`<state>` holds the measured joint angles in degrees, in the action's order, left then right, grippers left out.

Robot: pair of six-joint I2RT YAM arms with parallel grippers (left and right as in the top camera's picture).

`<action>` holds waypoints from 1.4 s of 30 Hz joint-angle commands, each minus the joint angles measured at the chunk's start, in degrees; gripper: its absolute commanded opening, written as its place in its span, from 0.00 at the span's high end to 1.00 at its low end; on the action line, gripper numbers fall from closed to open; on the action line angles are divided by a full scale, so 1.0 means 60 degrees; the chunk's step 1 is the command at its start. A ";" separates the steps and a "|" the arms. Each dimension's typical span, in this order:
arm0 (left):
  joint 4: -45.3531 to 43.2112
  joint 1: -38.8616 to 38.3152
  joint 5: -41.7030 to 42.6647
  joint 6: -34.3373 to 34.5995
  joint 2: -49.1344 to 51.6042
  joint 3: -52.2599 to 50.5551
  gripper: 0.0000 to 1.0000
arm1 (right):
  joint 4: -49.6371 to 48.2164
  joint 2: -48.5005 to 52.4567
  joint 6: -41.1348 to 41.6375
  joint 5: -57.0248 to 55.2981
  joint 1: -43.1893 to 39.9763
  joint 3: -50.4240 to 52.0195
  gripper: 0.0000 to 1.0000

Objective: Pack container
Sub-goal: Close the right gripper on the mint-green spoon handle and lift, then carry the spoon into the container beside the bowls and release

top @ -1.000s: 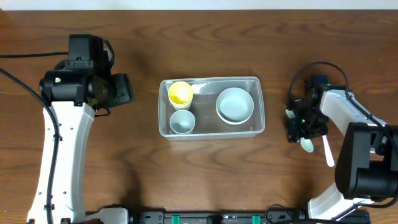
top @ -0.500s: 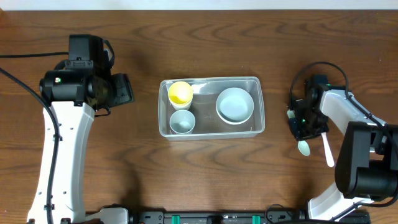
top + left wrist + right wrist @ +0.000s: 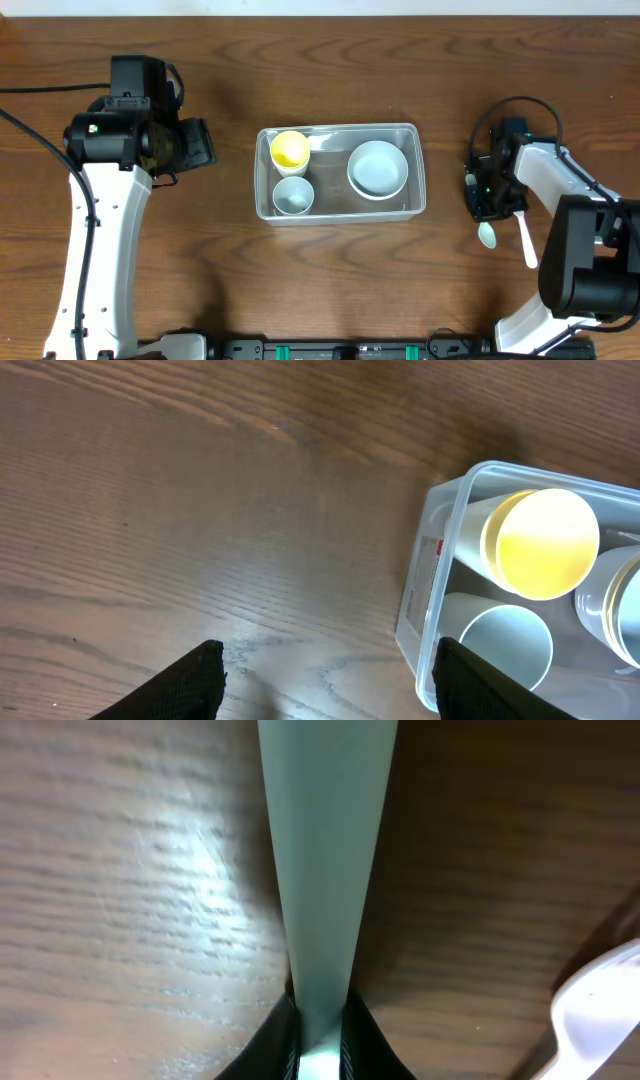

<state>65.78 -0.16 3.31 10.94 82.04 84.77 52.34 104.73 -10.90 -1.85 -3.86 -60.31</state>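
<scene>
The container (image 3: 419, 172) is a clear tub mid-table holding a yellow cup (image 3: 290, 150), a pale blue cup (image 3: 293, 195) and a pale bowl (image 3: 377, 168). To its right, my right gripper (image 3: 487, 203) is shut on the handle of a pale green spoon (image 3: 487, 236) lying on the wood. The right wrist view shows that handle (image 3: 325, 870) pinched between the fingertips of the gripper (image 3: 320, 1045). My left gripper (image 3: 200, 143) hovers open left of the tub. In its wrist view the gripper (image 3: 325, 680) holds nothing, and the container's rim (image 3: 437, 565) is at the right.
A white spoon (image 3: 526, 240) lies just right of the green one, its bowl (image 3: 600, 1010) showing at the lower right of the right wrist view. Bare wooden table surrounds the tub. Black cables loop above the right arm.
My right gripper's jaws have closed onto the green spoon's handle, and the spoon shifted slightly left. The left arm has not moved.
</scene>
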 commanded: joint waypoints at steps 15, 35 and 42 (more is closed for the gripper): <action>0.0033 0.0026 0.0055 0.0055 0.0011 -0.0029 0.33 | 0.0973 -0.1807 -0.0856 0.0495 0.3045 -0.4364 0.99; 0.0244 0.0026 0.0055 0.0051 0.0011 -0.0029 0.33 | 0.1577 -0.0521 -0.3807 0.0492 0.6747 -0.3818 0.97; 0.0240 0.0026 0.0055 0.0051 0.0011 -0.0029 0.33 | 0.1963 -0.0466 -0.3697 0.0364 0.6732 -0.3818 0.19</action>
<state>67.05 -0.16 3.31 10.94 82.04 84.77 63.61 101.89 -32.73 0.97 36.25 -83.35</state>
